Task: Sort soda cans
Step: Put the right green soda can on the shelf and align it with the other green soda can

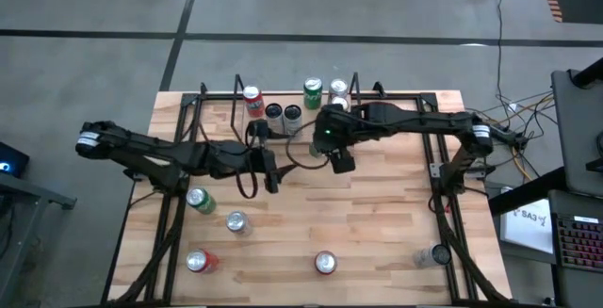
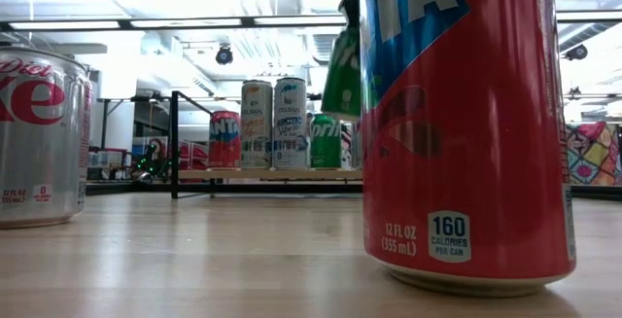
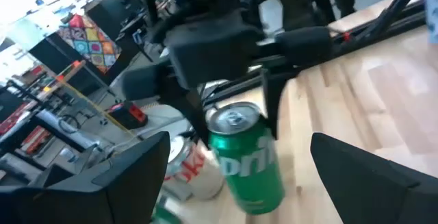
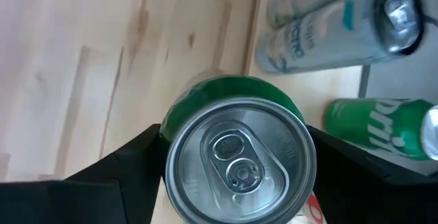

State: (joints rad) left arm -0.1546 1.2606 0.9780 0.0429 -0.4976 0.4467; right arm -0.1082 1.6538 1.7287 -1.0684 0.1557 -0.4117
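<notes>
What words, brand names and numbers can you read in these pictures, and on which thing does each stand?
"12 FL OZ (355 mL)" and "160 CALORIES PER CAN": near red can, low on its side.
"TA": same can, top; the rest is cut off.
"Diet" and "ke": silver can, partly cut off.
"pri": green can in the right tool.
Far row of cans: partly readable, with "NTA" on the red can and "prite" on the green one.

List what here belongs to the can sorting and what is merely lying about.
Job:
Sprite can, gripped by the right pincer
back-row cans
green can
silver can
red cans
pale can
left pincer, open, waiting mid-table

Lying about:
black frame
cables
keyboard
</notes>
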